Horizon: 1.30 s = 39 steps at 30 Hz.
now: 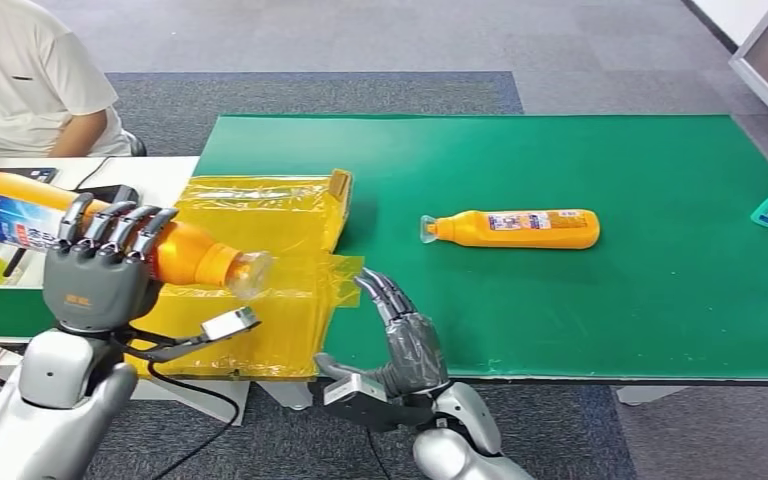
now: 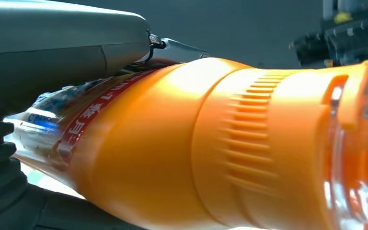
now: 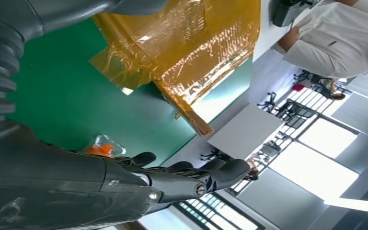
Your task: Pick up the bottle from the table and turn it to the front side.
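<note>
The left hand (image 1: 100, 262) grips an orange bottle (image 1: 80, 238) clear of the table (image 1: 580, 310), fingers wrapped over the body where the label (image 1: 20, 222) ends, the bottle held roughly level with its base to the far left and its clear cap (image 1: 248, 272) pointing right and slightly near. It hangs above the yellow plastic sheet (image 1: 260, 250) at the table's left end. In the left wrist view the ribbed orange collar (image 2: 249, 143) and part of the red-edged label (image 2: 84, 117) lie close to the lens, so the grasp sits behind the neck, on the wider body. The right hand (image 1: 400, 335) holds nothing, fingers extended and slightly apart, poised at the near table edge beside the sheet. A second bottle (image 1: 515, 228) lies on its side on the green cloth, well apart to the right, cap toward the left. A person (image 1: 30, 80) sits at the far left behind a white desk (image 1: 150, 170). The step in hand appears to be the turn: roll the bottle about its long axis by wrist rotation, keeping the fingers firm, since the smooth body may slip. Keep it over the sheet, clear of the desk. Which face of the label is the front cannot be told here, so check the printed side as it comes round.
</note>
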{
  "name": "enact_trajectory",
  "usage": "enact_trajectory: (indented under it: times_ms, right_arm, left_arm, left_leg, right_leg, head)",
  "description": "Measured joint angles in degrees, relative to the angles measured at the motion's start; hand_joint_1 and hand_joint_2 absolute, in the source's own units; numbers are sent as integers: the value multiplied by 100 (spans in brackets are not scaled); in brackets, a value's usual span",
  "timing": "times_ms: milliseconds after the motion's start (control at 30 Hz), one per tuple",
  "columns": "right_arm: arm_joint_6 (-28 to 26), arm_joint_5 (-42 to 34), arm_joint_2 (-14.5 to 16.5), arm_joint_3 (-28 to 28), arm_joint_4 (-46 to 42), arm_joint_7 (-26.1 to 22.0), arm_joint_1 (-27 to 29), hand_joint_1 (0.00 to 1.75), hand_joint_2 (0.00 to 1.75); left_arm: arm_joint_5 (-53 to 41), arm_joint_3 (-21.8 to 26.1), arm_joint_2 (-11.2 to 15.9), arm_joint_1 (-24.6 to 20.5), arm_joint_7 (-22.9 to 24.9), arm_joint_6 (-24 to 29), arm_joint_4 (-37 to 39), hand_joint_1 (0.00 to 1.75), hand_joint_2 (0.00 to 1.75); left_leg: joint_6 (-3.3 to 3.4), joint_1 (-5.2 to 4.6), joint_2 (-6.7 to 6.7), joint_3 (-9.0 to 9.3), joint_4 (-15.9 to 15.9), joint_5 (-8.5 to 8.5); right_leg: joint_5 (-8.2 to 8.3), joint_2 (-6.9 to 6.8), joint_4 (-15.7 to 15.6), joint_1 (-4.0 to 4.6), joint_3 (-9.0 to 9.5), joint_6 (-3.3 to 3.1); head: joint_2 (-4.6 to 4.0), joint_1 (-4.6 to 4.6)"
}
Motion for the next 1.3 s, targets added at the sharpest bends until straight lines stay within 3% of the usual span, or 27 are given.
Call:
enact_trajectory:
  times_ms: [133, 300, 533, 667, 833, 1000, 1300]
  right_arm:
    - [27, 6, -77, 2, -265, -31, 94, 0, 175]
    - [108, 13, -145, 67, -499, -69, 146, 0, 175]
    - [335, 55, -199, 386, -698, -117, 108, 0, 175]
    - [389, 114, -261, 578, -793, -122, 68, 0, 175]
    - [481, 126, -328, 732, -990, -98, 56, 0, 175]
    - [543, 97, -372, 772, -1142, -65, 76, 0, 175]
    - [586, -29, -431, 742, -1294, -165, 184, 0, 175]
  left_arm:
    - [23, 362, 152, -504, -137, -1, 985, 175, 175]
    - [281, 378, 111, -1097, -101, -17, 2298, 175, 175]
    - [-7, -144, -411, -1866, 337, -442, 4064, 175, 175]
    - [26, -469, -762, -2210, 348, -871, 4716, 175, 175]
    - [436, -789, -1196, -2391, -16, -1588, 5059, 175, 175]
    - [741, -1148, -1527, -2443, -29, -2124, 5096, 175, 175]
    - [1185, -1458, -1643, -2562, 365, -2426, 5275, 175, 175]
  left_leg:
    - [0, 0, 0, -1, 0, 1]
    - [1, 0, 0, -3, 1, 1]
    - [1, -1, -1, -11, 2, 2]
    - [2, -1, 0, -16, 4, 2]
    - [2, -1, -1, -23, 4, 2]
    - [2, -1, 0, -27, 4, 1]
    - [2, -1, 0, -27, 4, 3]
  right_leg:
    - [4, 0, 0, -1, -2, 2]
    - [5, 0, 0, -2, -5, 4]
    - [9, 0, -1, -3, -9, 8]
    - [11, 0, -1, -5, -13, 9]
    - [11, 0, -1, -5, -17, 9]
    - [11, 0, -1, -5, -21, 10]
    - [12, 0, 0, -4, -23, 9]
  head:
    - [0, -1]
    - [0, -2]
    - [0, -1]
    - [0, -1]
    - [0, -1]
    - [0, 0]
    - [0, -1]
